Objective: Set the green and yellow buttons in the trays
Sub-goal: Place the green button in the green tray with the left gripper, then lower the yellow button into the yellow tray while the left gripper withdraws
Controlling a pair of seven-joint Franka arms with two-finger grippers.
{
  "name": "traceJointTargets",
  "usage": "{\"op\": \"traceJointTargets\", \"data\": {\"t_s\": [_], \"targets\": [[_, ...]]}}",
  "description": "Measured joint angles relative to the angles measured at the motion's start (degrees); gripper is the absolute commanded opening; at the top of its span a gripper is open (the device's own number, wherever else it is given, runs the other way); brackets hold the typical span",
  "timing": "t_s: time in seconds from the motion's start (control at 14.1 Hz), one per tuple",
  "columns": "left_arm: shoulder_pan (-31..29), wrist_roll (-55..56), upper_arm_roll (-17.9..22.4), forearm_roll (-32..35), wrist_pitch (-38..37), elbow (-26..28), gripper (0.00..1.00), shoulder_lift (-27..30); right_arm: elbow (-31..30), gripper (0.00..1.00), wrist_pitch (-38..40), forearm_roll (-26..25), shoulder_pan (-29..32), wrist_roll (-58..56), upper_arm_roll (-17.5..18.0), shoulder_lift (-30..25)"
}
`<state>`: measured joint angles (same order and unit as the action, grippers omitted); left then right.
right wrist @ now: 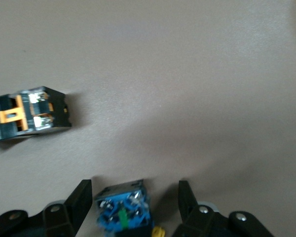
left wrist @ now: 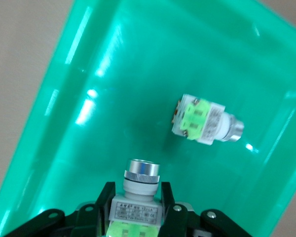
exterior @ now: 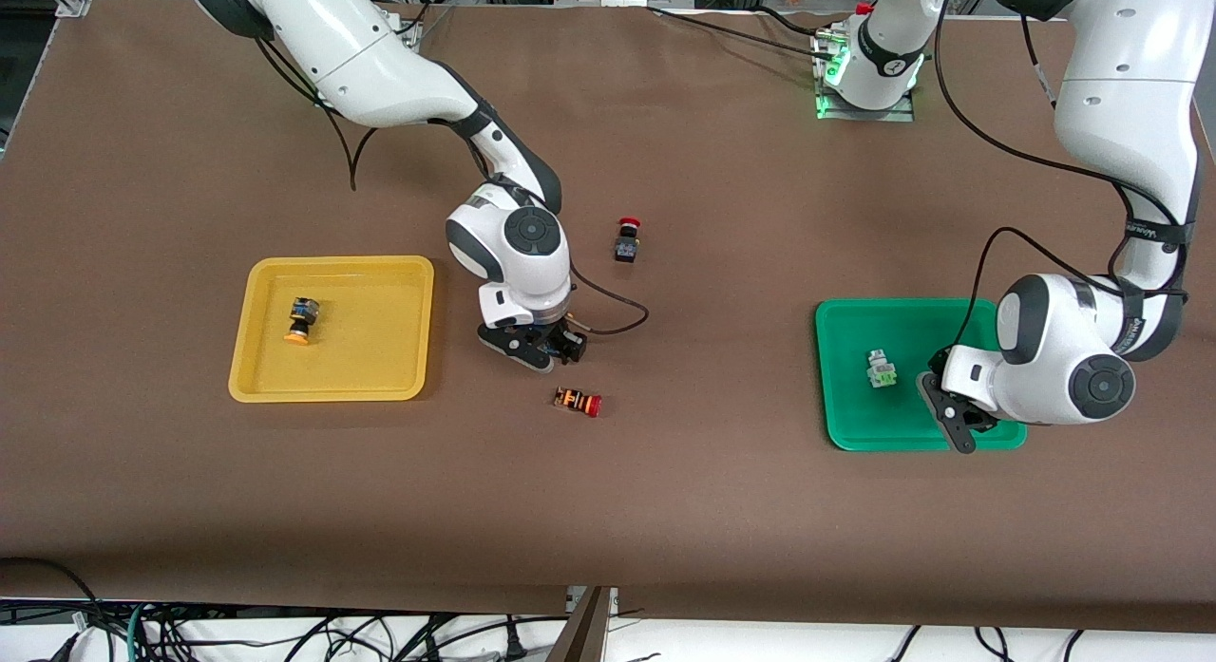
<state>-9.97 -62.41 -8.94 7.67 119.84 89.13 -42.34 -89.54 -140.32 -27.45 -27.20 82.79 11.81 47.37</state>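
The left gripper [exterior: 953, 417] hangs over the green tray [exterior: 845, 425], at the tray's edge toward the left arm's end of the table, with its jaws closed on a green button [left wrist: 136, 197] whose silver collar points away from the wrist. A second green button [exterior: 881, 368] lies on its side on the tray floor, apart from the held one. The right gripper [exterior: 543, 349] is low over the brown table [exterior: 703, 510], beside the yellow tray [exterior: 332, 388] on the side toward the left arm's end; its jaws stand wide, one finger on either side of a blue-bodied yellow button [right wrist: 124, 210] without touching it. One yellow button [exterior: 301, 320] lies on its side in the yellow tray. A red-capped switch [exterior: 578, 402] lies on the table just nearer the front camera than the right gripper, and another red-capped switch [exterior: 626, 238] rests farther from the camera.
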Motion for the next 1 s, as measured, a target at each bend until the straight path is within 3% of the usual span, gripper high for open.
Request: {"op": "traceJointTargets", "data": {"t_s": [0.14,0.21,0.43,0.71,1.0], "targets": [[-0.1,-0.7,-0.3,0.0,0.8,0.7,1.0,0.1,0.3,0.11,-0.3,-0.2,-0.1,0.0,0.0,0.0],[0.0,-0.8,-0.5,0.0,0.7,0.6,1.0,0.8,0.5,0.0,-0.4,-0.2,-0.1,0.0,0.0,0.0],[0.3,1.6,-1.5,0.0,-4.8,-0.6,1.0,6.4,0.6,0.0,-0.5,-0.2,0.0,-0.1,-0.2,0.0],[0.8,19.8,-4.4,0.0,-19.9,-4.5,1.0,16.5,1.5,0.0,0.3,0.1,2.1,-3.7,-0.7,-0.8],[2.4,42.4,-6.9,0.0,-30.0,-12.4,1.0,19.3,2.1,0.0,7.4,9.9,6.7,-20.3,-0.6,-6.2]]}}
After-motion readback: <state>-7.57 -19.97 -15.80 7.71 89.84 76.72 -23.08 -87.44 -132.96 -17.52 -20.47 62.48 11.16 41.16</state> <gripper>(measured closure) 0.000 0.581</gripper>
